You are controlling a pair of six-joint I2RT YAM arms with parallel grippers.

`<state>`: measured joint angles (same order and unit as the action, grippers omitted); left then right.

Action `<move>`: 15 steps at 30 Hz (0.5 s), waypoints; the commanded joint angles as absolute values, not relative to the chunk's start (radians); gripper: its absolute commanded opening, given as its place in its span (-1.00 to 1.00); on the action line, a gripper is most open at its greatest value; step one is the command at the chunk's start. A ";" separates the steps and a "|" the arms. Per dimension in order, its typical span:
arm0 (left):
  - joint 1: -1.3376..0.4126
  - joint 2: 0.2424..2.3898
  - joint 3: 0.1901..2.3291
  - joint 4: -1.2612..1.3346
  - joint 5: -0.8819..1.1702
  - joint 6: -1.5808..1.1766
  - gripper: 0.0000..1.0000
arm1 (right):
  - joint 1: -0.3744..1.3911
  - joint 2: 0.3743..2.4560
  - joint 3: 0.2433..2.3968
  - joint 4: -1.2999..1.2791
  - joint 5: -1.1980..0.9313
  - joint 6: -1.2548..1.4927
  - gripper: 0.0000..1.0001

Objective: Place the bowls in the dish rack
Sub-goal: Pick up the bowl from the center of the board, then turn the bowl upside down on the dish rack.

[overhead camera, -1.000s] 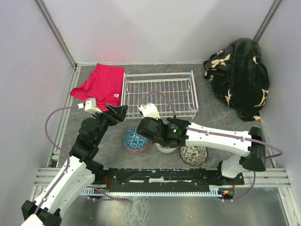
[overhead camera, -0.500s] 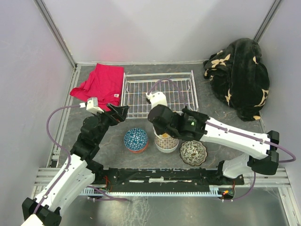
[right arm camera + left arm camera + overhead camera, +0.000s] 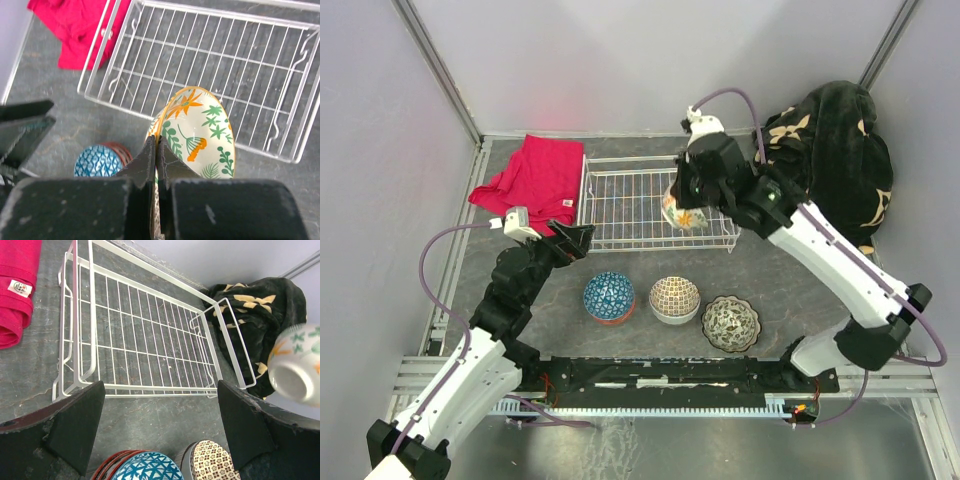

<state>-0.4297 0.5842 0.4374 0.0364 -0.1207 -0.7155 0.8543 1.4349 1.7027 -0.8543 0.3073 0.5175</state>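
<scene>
Right jaws pinched on floral bowl [image 3: 682, 213] above dish rack [image 3: 625, 205].

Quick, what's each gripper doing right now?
Left gripper: open, holding nothing.
Right gripper: shut on the floral orange bowl.

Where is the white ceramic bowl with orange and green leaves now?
Top view: that bowl hangs over the right half of the white wire dish rack, rim pinched in the right arm's jaws, near the black floral blanket.
</scene>
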 commanded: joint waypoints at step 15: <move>-0.443 0.579 0.453 0.067 -0.118 -0.660 0.98 | 0.429 1.764 1.835 -0.524 -0.070 0.561 -0.97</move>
<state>-0.4393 0.5827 0.4374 0.0364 -0.1207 -0.7147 0.4717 1.7435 1.8008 -0.6807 0.0212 0.5278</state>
